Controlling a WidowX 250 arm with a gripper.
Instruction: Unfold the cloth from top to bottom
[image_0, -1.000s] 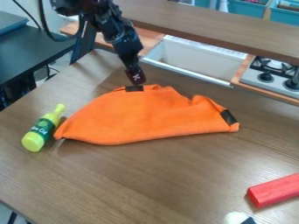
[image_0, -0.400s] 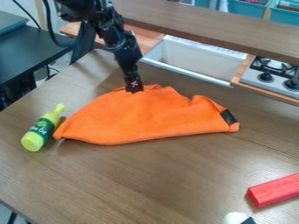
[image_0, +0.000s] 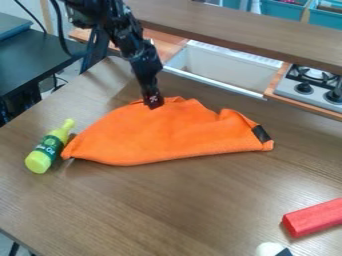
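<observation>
The black gripper (image_0: 154, 104) hangs down from the upper left, its tip at the top edge of the orange cloth, over the spot of a black patch there. The orange cloth (image_0: 160, 132) lies folded on the wooden table, with a rounded lower edge, a rumpled upper edge and a black patch near its right corner. From this angle the gap at the gripper's tip is hidden, and I cannot tell whether it holds the cloth.
A yellow-green bottle (image_0: 47, 149) lies beside the cloth's left corner. A red block (image_0: 314, 217) is at the lower right, near a white object (image_0: 270, 249) at the bottom edge. Behind the table (image_0: 167, 205) are a white sink (image_0: 224, 67) and a stove (image_0: 311, 85).
The gripper has come down slightly onto the cloth's top edge and now covers the black patch there. The cloth looks unmoved.
</observation>
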